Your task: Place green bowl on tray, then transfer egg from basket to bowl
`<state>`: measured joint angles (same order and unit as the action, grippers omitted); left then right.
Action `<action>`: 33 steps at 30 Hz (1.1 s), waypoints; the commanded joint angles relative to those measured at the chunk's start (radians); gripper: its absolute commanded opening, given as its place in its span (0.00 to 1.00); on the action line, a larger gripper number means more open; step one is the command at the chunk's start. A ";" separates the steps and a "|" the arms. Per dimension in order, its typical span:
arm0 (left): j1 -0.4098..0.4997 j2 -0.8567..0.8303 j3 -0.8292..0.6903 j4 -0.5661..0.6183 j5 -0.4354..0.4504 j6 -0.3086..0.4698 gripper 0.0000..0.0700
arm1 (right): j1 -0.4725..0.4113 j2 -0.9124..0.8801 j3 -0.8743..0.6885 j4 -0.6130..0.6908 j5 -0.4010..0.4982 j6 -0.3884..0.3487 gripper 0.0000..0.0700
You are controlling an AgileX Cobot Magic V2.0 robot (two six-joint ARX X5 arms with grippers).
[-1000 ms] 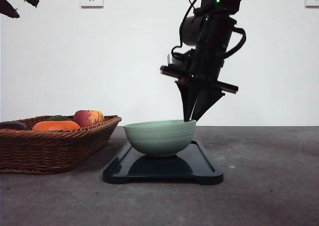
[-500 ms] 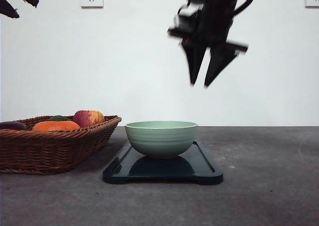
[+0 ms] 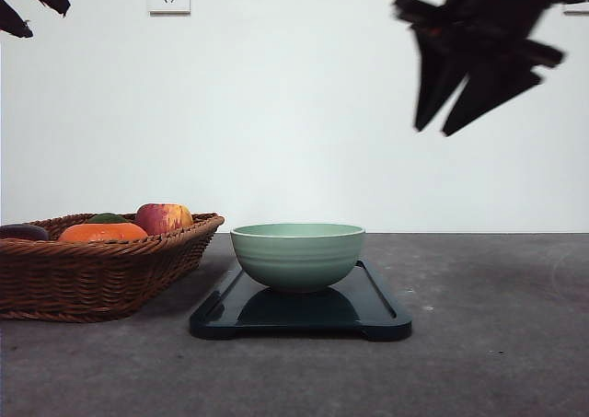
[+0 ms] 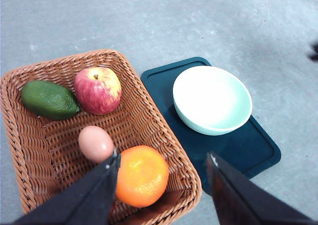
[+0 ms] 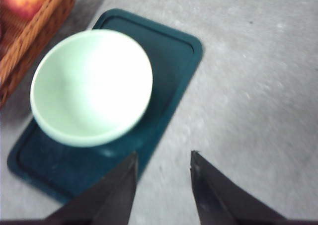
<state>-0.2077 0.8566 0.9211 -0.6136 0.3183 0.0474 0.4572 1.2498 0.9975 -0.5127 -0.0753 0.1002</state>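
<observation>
Right gripper (image 3: 457,113), jaws parted and empty, moves up and away from green bowl (image 3: 297,253) seated on tray (image 3: 373,308), freeing access for egg (image 4: 96,143) transfer

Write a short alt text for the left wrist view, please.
A brown wicker basket holds an egg, orange, apple and avocado. Beside it, an empty green bowl sits on a dark tray; the open left end effector hovers above.
</observation>
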 commanded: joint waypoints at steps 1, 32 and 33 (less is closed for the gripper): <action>-0.003 0.006 0.022 0.006 0.007 -0.016 0.50 | 0.007 -0.056 -0.046 0.033 0.008 -0.033 0.30; -0.007 0.622 0.593 -0.368 -0.165 -0.179 0.50 | 0.004 -0.317 -0.181 -0.011 0.047 -0.037 0.30; -0.009 0.649 0.613 -0.373 -0.165 -0.177 0.50 | 0.004 -0.317 -0.181 -0.012 0.047 -0.036 0.30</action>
<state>-0.2114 1.4823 1.5008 -0.9842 0.1564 -0.1446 0.4572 0.9253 0.8120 -0.5346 -0.0296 0.0673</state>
